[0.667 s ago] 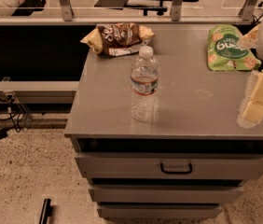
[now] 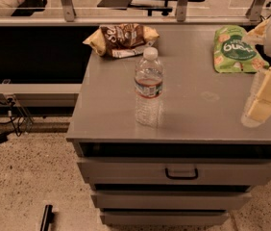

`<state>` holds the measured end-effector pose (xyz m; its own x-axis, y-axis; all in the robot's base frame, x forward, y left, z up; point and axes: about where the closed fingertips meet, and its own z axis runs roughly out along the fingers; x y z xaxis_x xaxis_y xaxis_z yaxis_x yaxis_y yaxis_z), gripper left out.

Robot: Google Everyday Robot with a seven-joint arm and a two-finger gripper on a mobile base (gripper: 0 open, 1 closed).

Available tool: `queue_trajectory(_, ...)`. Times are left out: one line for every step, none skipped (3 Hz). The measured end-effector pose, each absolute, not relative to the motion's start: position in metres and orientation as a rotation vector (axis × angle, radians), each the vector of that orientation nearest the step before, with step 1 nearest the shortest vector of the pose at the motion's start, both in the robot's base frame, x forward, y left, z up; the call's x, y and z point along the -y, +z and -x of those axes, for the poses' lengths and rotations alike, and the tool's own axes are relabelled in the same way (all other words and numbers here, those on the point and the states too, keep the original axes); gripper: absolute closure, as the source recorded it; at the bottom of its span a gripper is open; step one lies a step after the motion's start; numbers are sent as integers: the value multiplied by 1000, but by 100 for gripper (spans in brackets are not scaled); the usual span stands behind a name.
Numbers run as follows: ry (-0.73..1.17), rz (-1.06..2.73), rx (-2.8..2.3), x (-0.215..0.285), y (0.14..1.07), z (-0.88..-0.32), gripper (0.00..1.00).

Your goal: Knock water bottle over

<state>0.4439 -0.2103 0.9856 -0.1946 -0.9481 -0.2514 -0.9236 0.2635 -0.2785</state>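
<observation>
The water bottle (image 2: 149, 87) stands upright on the table (image 2: 198, 114), near its front edge; the gripper (image 2: 255, 113) hovers at the bottle's 3 o'clock, well apart; it is released.

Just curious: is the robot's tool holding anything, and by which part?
Nothing. The tool hangs over the right side of the table, well apart from the upright water bottle.

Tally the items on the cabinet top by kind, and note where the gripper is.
Bottles: 1, the water bottle
Snack bags: 2, the brown snack bag and the green snack bag
Total: 3
The gripper is at the right edge, apart from the water bottle.
</observation>
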Motion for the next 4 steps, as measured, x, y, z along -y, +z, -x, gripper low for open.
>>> queue_trajectory(-4,1665,-2031,193,995,-471,0)
queue_trajectory(180,1635,-1822,154,1004,-501,0)
queue_trajectory(408,1626,-1628,105,1016,-513,0)
queue_trajectory(595,1601,-1514,74,1018,-513,0)
